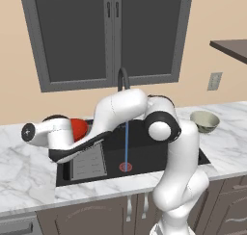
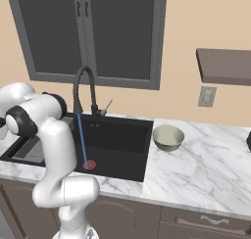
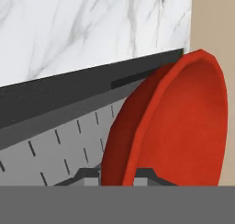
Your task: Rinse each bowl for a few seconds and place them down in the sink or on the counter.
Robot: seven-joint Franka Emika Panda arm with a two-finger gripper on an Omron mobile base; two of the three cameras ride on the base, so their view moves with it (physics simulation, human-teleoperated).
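Observation:
My gripper (image 3: pixel 117 177) is shut on the rim of the red bowl (image 3: pixel 183 122), one fingertip on each side of the rim. I hold the red bowl (image 1: pixel 79 127) tipped on edge over the left end of the sink (image 1: pixel 144 152), above the grey ribbed tray (image 1: pixel 89 163). A thin stream of water (image 1: pixel 127 142) runs from the black tap (image 1: pixel 122 79) onto the red drain (image 1: pixel 125 167), to the right of the held bowl. The grey-beige bowl (image 1: pixel 204 121) stands upright on the counter (image 1: pixel 29 176) just right of the sink, and in the right base view that bowl (image 2: pixel 168 137) sits beside the basin (image 2: pixel 117 135).
A dark brown shelf (image 2: pixel 225 66) juts from the wall at upper right, above a wall outlet (image 2: pixel 207 96). A dark window (image 1: pixel 111 32) stands behind the tap. The marble counter (image 2: pixel 206 169) stretches right of the bowl. My arm's elbow (image 1: pixel 161 125) hangs over the sink's right half.

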